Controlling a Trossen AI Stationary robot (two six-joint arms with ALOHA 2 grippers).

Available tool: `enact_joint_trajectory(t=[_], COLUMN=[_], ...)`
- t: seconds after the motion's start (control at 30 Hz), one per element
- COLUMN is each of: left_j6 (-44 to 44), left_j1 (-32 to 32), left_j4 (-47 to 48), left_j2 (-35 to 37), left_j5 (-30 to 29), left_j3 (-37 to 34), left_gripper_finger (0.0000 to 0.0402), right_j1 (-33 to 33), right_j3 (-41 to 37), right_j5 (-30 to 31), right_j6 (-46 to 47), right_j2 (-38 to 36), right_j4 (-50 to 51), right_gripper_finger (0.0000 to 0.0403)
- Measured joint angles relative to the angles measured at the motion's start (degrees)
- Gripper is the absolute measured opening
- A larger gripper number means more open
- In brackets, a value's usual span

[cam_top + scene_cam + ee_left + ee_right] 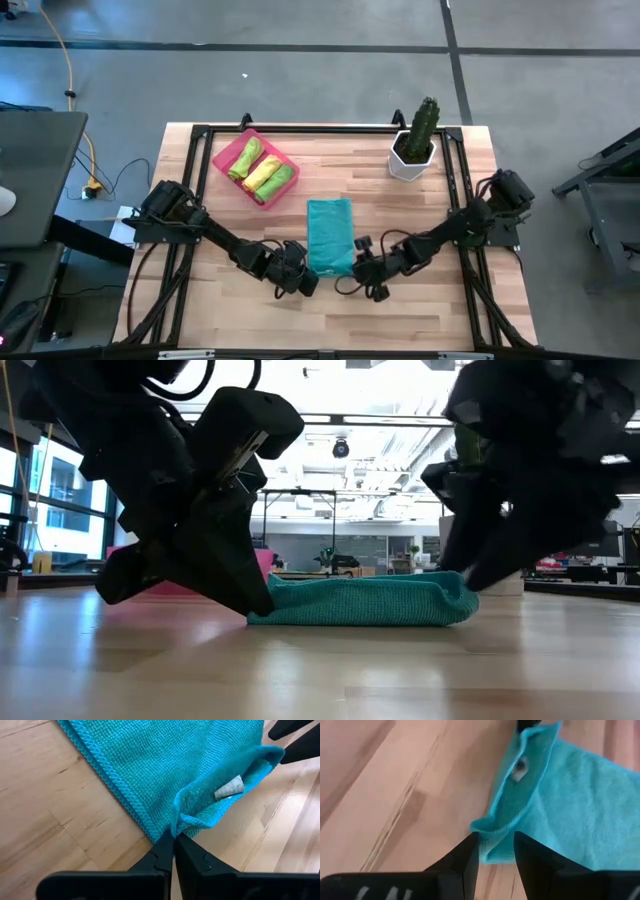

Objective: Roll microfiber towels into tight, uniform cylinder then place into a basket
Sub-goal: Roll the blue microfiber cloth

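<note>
Teal microfiber towel (329, 236) is lying folded lengthwise on the wooden counter (420, 215), its near end sitting between 2 grippers. The left gripper (173, 851) is pinching that end's corner, its fingers pressed nearly together on the hem. The right gripper (495, 851) is straddling the opposite corner with its fingers narrowly apart around the cloth; whether they are actually gripping it is hard to judge from this angle. Between the 2 corners the edge is curling upward, exposing a small white tag (229, 787).

Farther back, the pink basket (226, 154) is holding 3 rolled towels (260, 172), 1 yellow and 2 lime green. A potted cactus (417, 140) is standing well apart.

Soft, light and limp, the cloth is likely to sag and skew unless both corners are taken at the hem and turned evenly.
</note>
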State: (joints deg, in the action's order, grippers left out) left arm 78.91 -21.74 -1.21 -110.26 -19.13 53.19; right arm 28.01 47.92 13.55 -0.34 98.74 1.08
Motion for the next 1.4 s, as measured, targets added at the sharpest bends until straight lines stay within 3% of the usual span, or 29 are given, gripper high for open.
enact_joint_trajectory(t=[0.3,0.53,0.67,0.9,1.03,1.2,1.4], left_j6=[0.0,0.0,0.0,0.06,-0.97,-1.57,2.72], left_j1=[0.04,0.04,0.04,-0.05,-0.13,-0.71,-1.42], left_j4=[0.01,-0.05,-0.08,-2.5,-3.77,-2.73,2.24], left_j2=[-0.02,-0.02,-0.02,-0.05,0.78,2.64,3.04], left_j5=[0.11,0.12,0.1,0.51,2.91,2.9,0.73], left_j3=[-0.03,-0.04,-0.04,-0.13,-0.26,-0.31,-0.2], left_gripper_finger=[0.0003,0.0003,0.0003,0.0003,0.0003,0.0003,0.0003], right_j1=[0.02,-0.75,-0.51,-0.6,-1.89,-3.64,-5.5], right_j3=[0.0,0.02,0.02,0.02,0.02,-0.02,0.0], right_j5=[-1.28,-4.68,-3.43,-6.27,-11.51,-20.53,-21.08], right_j6=[0.27,3.18,4.88,10.45,19.09,23.93,33.49], right_j2=[1.85,4.37,4.37,4.39,4.27,2.4,1.34], right_j4=[-0.62,-2.95,-2.88,-2.87,-3.8,-9.16,-7.52], right_gripper_finger=[0.0152,0.016,0.0131,0.0009,0.0022,0.0003,0.0002])
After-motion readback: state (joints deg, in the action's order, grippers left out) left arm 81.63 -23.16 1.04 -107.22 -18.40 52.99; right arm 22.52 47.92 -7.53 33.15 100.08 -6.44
